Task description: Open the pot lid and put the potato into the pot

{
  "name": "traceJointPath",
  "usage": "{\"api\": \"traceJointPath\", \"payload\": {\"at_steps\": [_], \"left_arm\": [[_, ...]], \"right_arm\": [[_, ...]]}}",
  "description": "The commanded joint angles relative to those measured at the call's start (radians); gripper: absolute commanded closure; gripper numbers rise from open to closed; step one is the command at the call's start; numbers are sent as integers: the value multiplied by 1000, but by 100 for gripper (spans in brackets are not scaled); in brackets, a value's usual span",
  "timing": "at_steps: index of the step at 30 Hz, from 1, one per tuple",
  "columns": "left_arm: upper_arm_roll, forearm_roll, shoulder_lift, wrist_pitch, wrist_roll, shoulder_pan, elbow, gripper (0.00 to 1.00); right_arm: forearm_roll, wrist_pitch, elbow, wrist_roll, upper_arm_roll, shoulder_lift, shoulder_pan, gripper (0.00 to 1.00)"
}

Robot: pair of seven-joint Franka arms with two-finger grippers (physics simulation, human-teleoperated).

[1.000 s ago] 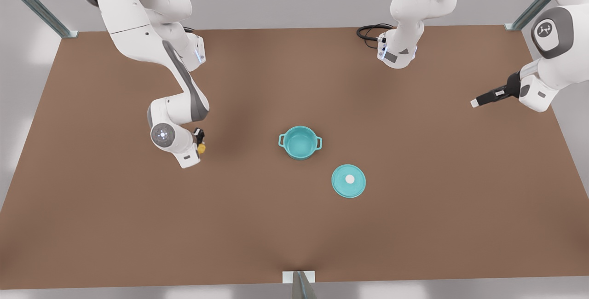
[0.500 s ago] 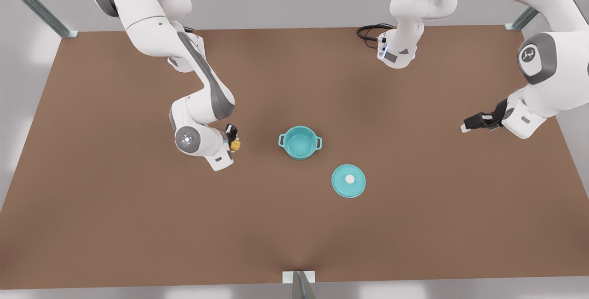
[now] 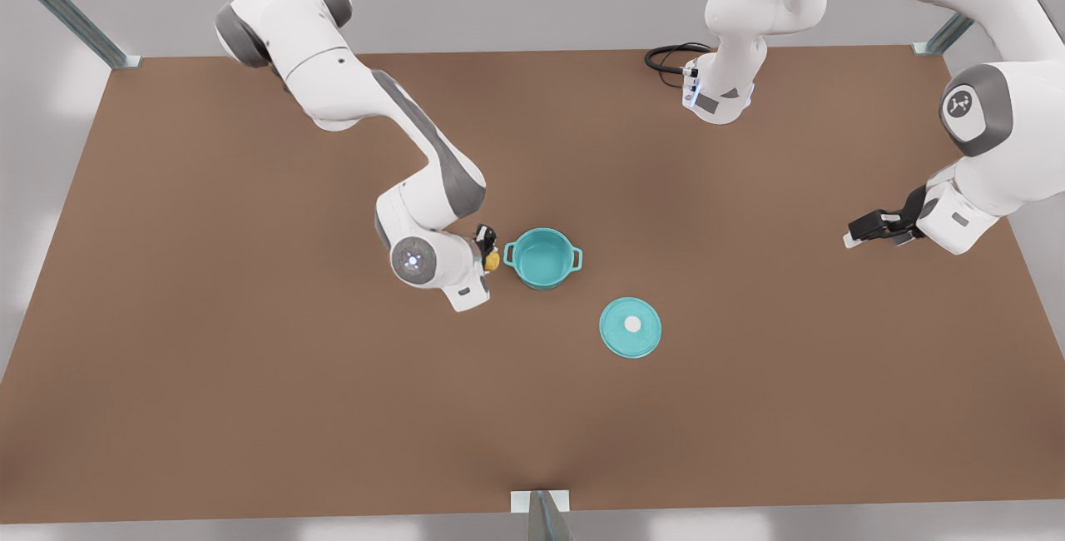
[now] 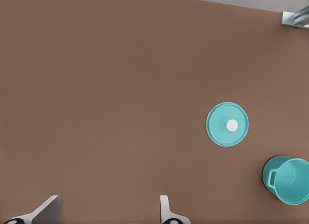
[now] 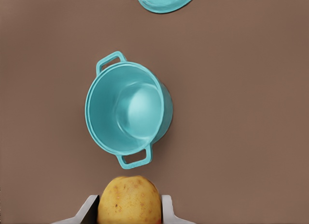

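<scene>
The teal pot (image 3: pixel 542 256) stands open at the table's middle, its inside bare (image 5: pixel 128 108). Flat on the table, toward the front view's right of the pot, lies the pot lid (image 3: pixel 631 327) with its white knob up. My right gripper (image 3: pixel 489 251) is shut on the yellow potato (image 3: pixel 492 260), which hangs just beside the pot's handle on the front view's left; the potato (image 5: pixel 129 200) sits between the fingers. Far off at the front view's right, my left gripper (image 3: pixel 861 231) hovers open, its wrist view taking in the lid (image 4: pixel 227 124) and pot (image 4: pixel 288 179).
A black cable (image 3: pixel 670 58) coils by the arm base (image 3: pixel 720 96) at the back edge. Metal frame posts stand at the back corners, and a bracket (image 3: pixel 541 501) sits at the middle of the front edge. Bare brown tabletop (image 3: pixel 250 374) surrounds the pot and lid.
My right gripper has carried the potato toward the front view's right, up to the pot's handle. The left gripper has dropped lower at the far side. Pot and lid have not moved.
</scene>
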Motion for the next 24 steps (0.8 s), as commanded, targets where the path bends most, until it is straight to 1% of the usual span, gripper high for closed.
{"api": "traceJointPath", "payload": {"at_steps": [1,3,10,16,20,24], "left_arm": [[1,2,-3,-3,40,3,2,0],[2,3,-2,5,43,6,2,0],[2,3,-2,6,43,5,0,0],[-4,2,-6,-8,31,2,6,0],[-4,3,-2,1,38,2,2,0],[-2,3,-2,3,40,2,3,0]], "right_arm": [[44,19,34,202,-28,25,31,48],[87,36,66,217,-74,54,79,48],[126,119,77,314,-82,97,166,48],[125,174,83,337,-105,143,200,48],[139,194,124,385,-108,173,226,48],[140,195,120,388,-106,173,229,47]]}}
